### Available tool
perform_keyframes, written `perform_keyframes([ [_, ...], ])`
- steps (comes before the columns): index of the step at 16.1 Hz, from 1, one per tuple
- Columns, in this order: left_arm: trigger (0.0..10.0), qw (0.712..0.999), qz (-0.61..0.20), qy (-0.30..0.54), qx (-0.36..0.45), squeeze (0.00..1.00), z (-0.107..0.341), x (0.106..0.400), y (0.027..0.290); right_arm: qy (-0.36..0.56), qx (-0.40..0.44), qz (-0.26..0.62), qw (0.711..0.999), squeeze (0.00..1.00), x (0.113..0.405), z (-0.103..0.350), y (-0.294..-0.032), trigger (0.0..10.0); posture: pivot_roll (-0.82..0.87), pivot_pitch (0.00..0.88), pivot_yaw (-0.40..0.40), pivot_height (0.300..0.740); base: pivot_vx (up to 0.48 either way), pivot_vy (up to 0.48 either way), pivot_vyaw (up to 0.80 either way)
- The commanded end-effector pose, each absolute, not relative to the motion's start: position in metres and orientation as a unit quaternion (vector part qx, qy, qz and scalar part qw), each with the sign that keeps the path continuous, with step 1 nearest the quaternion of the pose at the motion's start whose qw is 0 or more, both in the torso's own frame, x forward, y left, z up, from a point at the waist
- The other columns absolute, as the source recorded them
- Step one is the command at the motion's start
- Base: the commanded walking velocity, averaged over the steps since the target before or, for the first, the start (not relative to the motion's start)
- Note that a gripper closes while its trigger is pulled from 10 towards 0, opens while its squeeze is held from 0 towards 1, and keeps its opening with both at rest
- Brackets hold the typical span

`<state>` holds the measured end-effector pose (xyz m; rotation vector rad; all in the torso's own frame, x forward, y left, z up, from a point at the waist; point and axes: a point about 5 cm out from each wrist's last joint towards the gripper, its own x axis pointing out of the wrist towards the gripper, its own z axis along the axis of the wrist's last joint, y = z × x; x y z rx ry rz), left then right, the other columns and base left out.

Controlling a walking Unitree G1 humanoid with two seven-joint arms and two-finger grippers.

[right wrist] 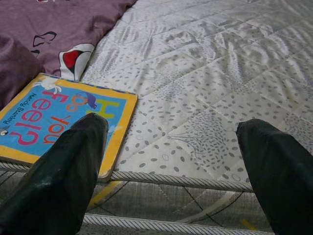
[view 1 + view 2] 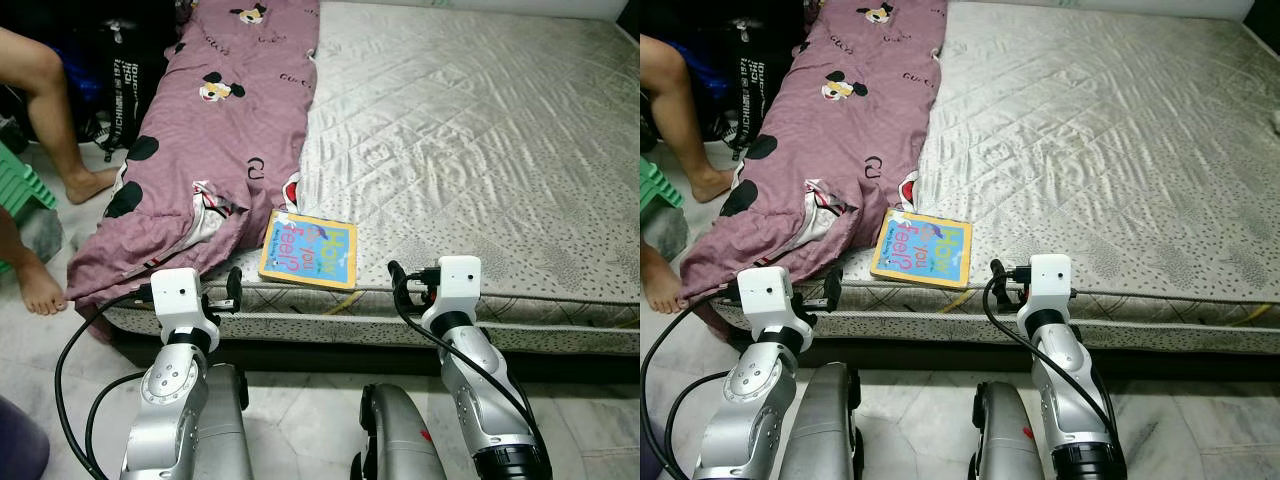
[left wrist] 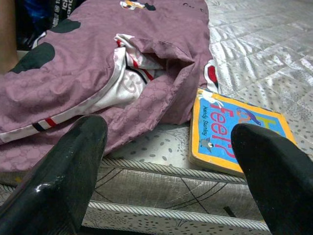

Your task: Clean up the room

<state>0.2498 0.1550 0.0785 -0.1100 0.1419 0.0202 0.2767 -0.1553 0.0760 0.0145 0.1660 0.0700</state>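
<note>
A colourful children's book [image 2: 308, 250] lies flat on the bare grey mattress [image 2: 480, 150], close to its front edge. A purple cartoon-print blanket [image 2: 220, 130] is crumpled along the mattress's left side, its edge touching the book's left corner. My left gripper [image 2: 232, 288] hovers open just before the mattress edge, in front of the blanket and left of the book [image 3: 234, 132]. My right gripper [image 2: 400, 280] is open too, at the mattress edge just right of the book [image 1: 58, 117]. Neither holds anything.
A person's bare legs and feet [image 2: 45, 280] are on the floor at the left, beside a green plastic item [image 2: 20, 185] and a black bag [image 2: 120, 70]. Pale tiled floor [image 2: 300, 420] runs under me, and the bed's dark base [image 2: 330, 355] stands directly ahead.
</note>
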Motion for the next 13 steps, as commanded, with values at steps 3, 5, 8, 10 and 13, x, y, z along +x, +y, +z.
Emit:
perform_keyframes([
  [3,10.0,0.996,0.011,0.074,-0.053,0.0,0.0778,0.2477,0.1555,0.086,0.008,0.038,0.996,0.0,0.2753,0.0755,-0.1556,10.0,0.0,0.11,-0.03,0.53,0.0,0.0,0.0],
  [5,10.0,0.996,0.01,0.073,-0.052,0.0,0.0779,0.2478,0.1554,0.086,0.008,0.039,0.996,0.0,0.2753,0.0752,-0.1553,10.0,0.0,0.109,-0.031,0.505,0.0,0.0,0.0],
  [8,10.0,0.996,0.005,0.069,-0.054,0.0,0.0793,0.2488,0.1541,0.086,0.011,0.038,0.996,0.0,0.2755,0.0755,-0.1551,10.0,0.0,0.111,-0.03,0.496,0.0,0.0,0.0],
  [10,10.0,0.996,0.006,0.064,-0.055,0.0,0.0807,0.249,0.1546,0.086,0.011,0.037,0.996,0.0,0.2761,0.0756,-0.1551,10.0,0.0,0.111,-0.028,0.496,0.0,0.0,0.0],
  [13,10.0,0.996,0.005,0.063,-0.055,0.0,0.0811,0.2501,0.1545,0.087,0.012,0.037,0.995,0.0,0.2773,0.0756,-0.1552,10.0,0.0,0.111,-0.028,0.496,0.0,0.0,0.0],
])
